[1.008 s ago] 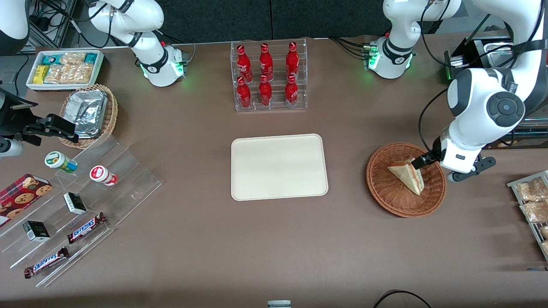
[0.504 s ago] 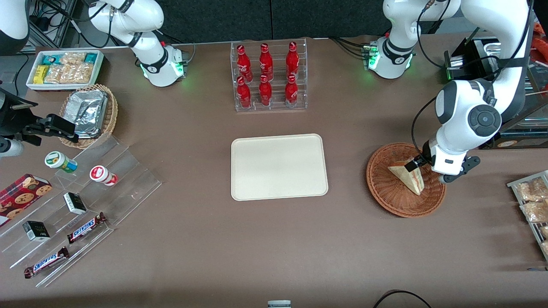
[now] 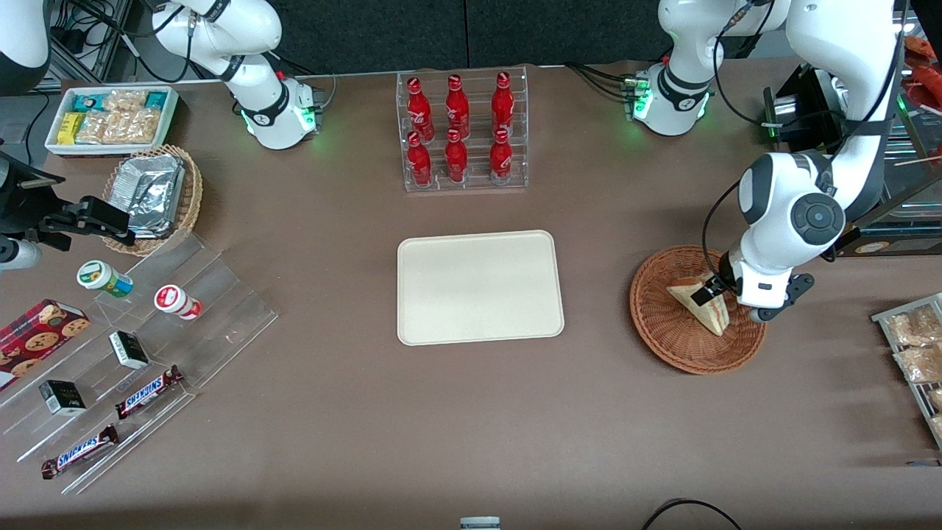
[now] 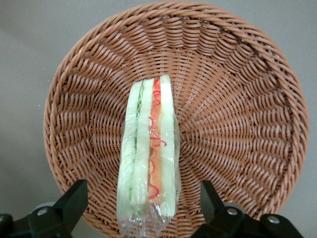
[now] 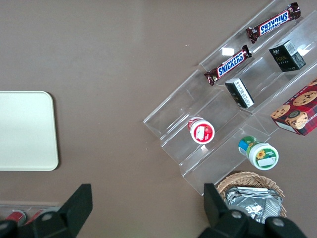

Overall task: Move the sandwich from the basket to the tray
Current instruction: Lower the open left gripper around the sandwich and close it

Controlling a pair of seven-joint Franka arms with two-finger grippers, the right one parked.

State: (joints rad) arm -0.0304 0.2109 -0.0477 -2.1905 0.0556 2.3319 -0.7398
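I see the plastic-wrapped triangular sandwich (image 3: 700,305) (image 4: 148,156) of pale bread, with green and red-orange filling stripes, standing on edge inside the round reddish-brown woven wicker basket (image 3: 662,324) (image 4: 237,99). The flat cream-beige rectangular tray (image 3: 480,287) lies well apart, at the basket's nine o'clock in my front view. My left gripper (image 3: 703,288) (image 4: 143,210) sits over the sandwich, fingers spread to either side.

My work surface is a brown table (image 3: 353,412) with a matte top, evenly lit from above, so shadows under the items on it are soft. At the edge farthest from the front camera, the table meets a dark wall panel (image 3: 412,29). Past the corner at my parked arm's end, I see grey floor and loose black cables (image 3: 77,29).
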